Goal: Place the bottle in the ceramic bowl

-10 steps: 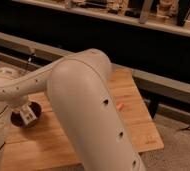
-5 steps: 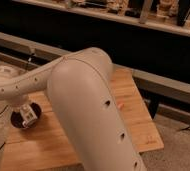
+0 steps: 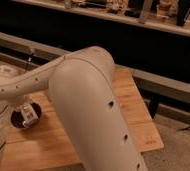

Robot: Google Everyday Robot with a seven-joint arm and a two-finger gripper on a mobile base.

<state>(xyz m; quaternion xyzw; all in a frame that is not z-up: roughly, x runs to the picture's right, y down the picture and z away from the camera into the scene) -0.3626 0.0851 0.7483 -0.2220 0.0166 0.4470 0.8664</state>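
the robot's big pale arm (image 3: 83, 100) fills the middle of the view, bending from the lower centre up and then out to the left over a wooden table (image 3: 133, 115). taking the ceramic bowl (image 3: 17, 119) as the landmark: this dark, round, shallow bowl sits on the table's left part, near its left edge, and only parts of its rim show around what hangs above it.

the gripper (image 3: 28, 116) sits directly over the bowl, at the end of the forearm that reaches in from the bowl's upper right. the bottle (image 3: 30, 117), a small white oblong thing with dark marks on its label, is at the gripper's tip, right above the inside of the bowl, roughly upright. the gripper looks closed on the bottle, though whether the bottle touches the bowl's floor cannot be told.

beyond the bowl, behind the table, a long grey rail (image 3: 158, 82) runs across the view, with dark shelving above it.
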